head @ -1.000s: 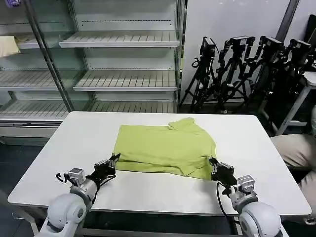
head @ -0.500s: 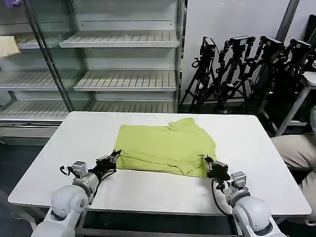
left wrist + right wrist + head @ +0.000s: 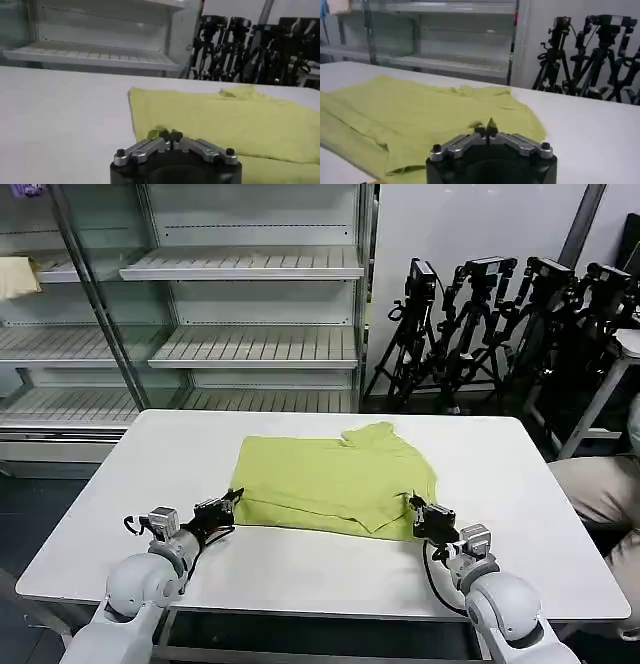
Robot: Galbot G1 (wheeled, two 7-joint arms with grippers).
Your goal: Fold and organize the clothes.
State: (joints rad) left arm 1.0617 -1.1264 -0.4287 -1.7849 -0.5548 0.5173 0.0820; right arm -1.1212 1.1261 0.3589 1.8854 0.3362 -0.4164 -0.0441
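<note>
A lime-green T-shirt (image 3: 335, 482) lies partly folded in the middle of the white worktop (image 3: 500, 474), its long side running left to right and a sleeve bunched at the far right corner toward the shelves. The left claw (image 3: 228, 506) is clenched on the shirt's near left corner, and the right claw (image 3: 420, 512) is pinched shut on the near right corner. In both wrist views the fingertips meet over green cloth, which hides exactly how much fabric is caught.

Plain lime-green T-shirt (image 3: 335, 482) on a white table (image 3: 130, 484).
</note>
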